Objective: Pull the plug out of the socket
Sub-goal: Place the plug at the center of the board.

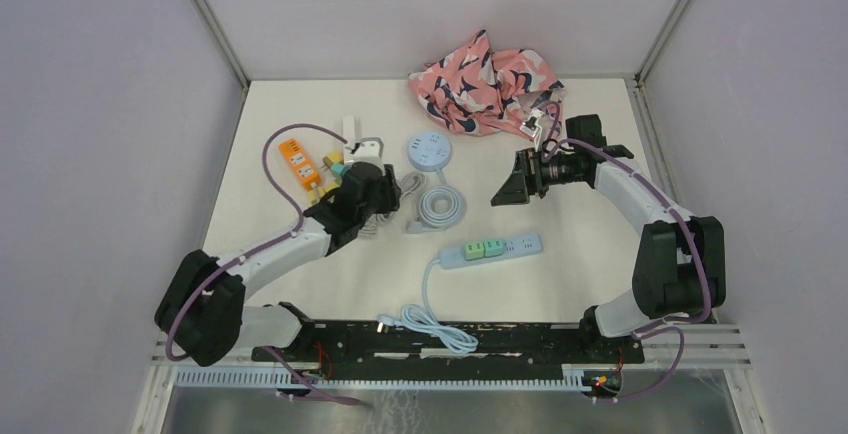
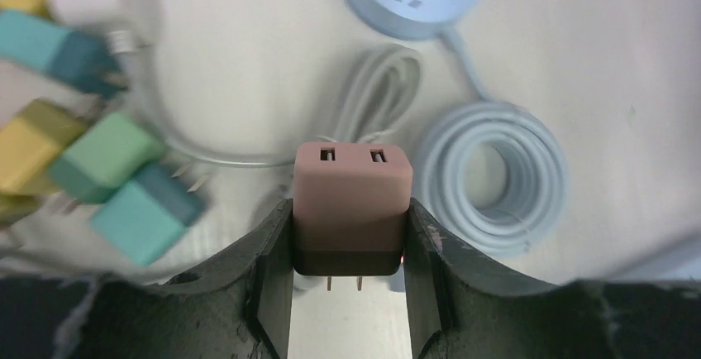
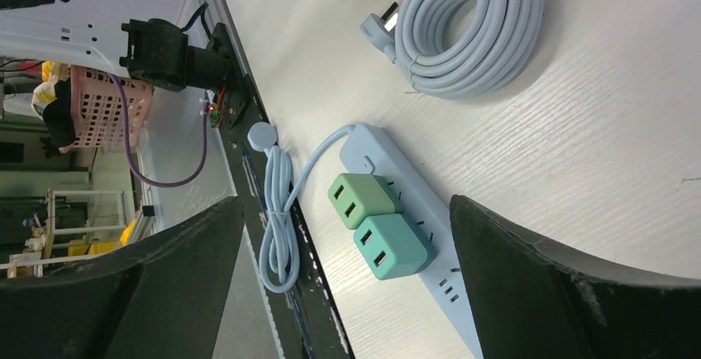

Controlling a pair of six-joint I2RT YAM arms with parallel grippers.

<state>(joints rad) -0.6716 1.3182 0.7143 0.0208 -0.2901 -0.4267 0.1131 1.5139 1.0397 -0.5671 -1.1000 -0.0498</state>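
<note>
Only my left wrist camera is showing my left gripper (image 2: 350,214) clamping a pink plug (image 2: 353,184); my right gripper (image 3: 343,203) is gaping open toward a power strip (image 3: 447,253).

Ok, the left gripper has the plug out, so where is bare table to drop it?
Bare table lies between the coiled cable and the right gripper, and right of the blue power strip. Avoid the patch by the orange strip: loose plugs crowd it. The left gripper grips the pink plug.

Two green plugs (image 1: 474,250) sit side by side in the pale-blue power strip (image 1: 525,244) on the white table (image 1: 590,216).
</note>
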